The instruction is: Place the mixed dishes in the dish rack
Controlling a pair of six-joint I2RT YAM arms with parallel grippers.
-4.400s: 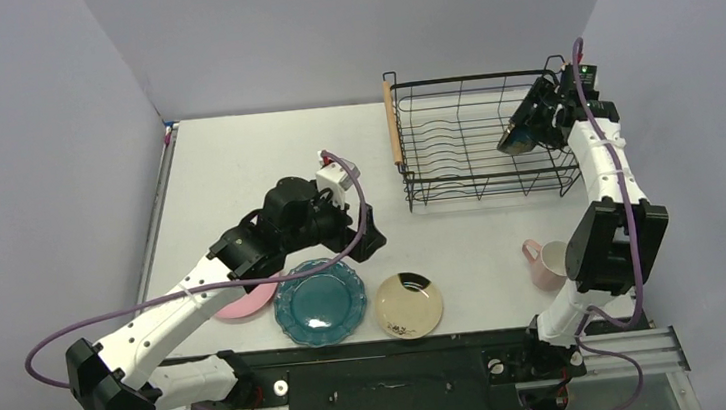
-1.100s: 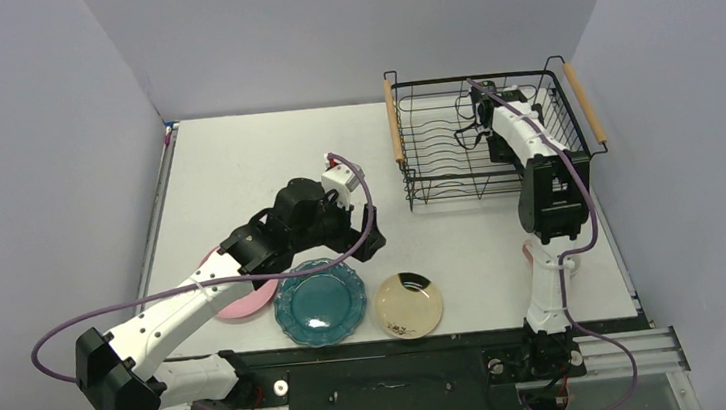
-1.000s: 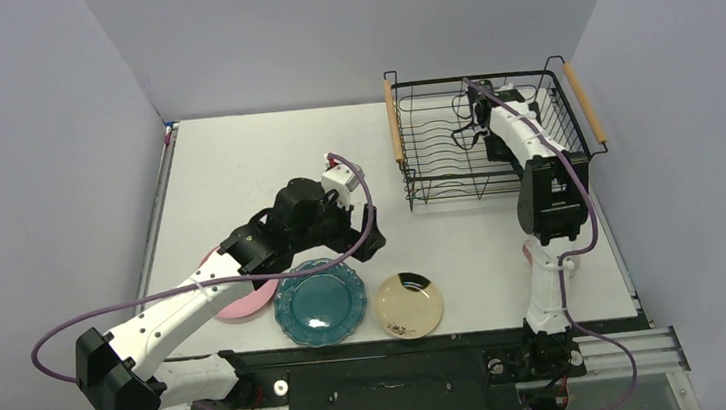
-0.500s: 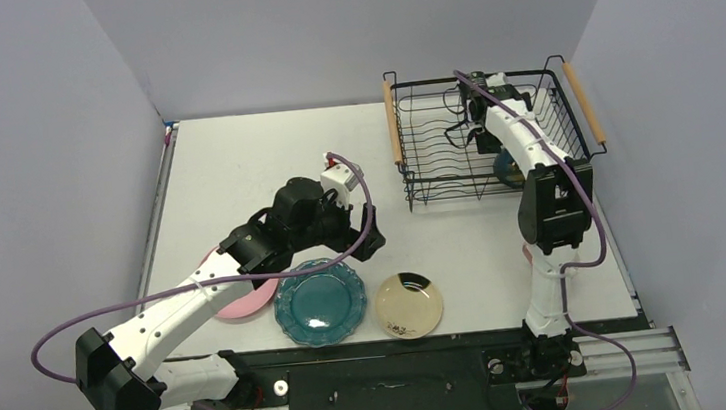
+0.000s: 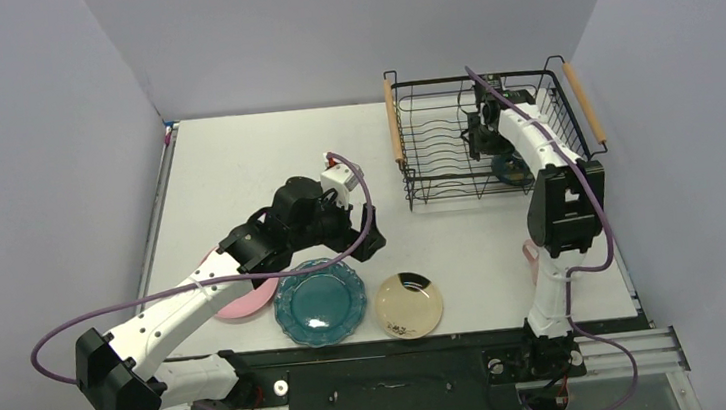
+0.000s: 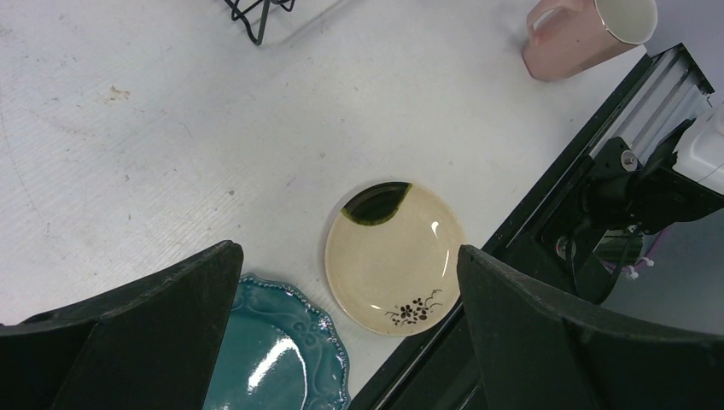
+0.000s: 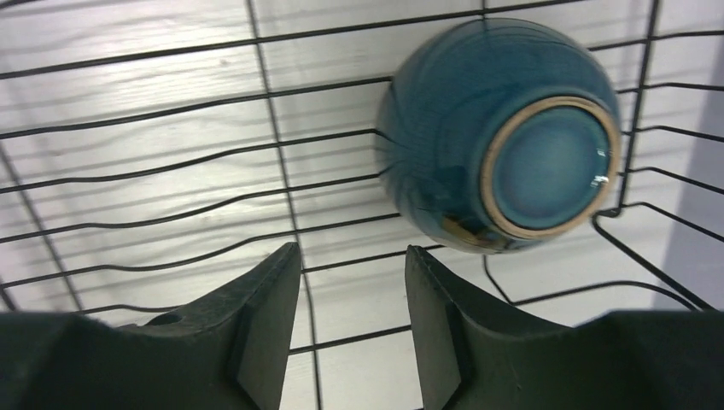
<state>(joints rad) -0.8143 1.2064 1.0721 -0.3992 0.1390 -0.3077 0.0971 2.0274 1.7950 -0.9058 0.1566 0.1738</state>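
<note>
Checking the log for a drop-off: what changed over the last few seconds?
The right gripper moved inward over the dish rack and partly closed; the dark-teal bowl lies upside down inside, jaws part open beside it. The teal scalloped plate and cream dish stayed put.

The dark-teal bowl [image 7: 504, 137] lies in the black wire rack [image 5: 393, 132], just ahead of the right gripper [image 7: 352, 256]. The cream shallow dish [image 6: 394, 256] lies in front of the left gripper [image 6: 346, 256].
</note>
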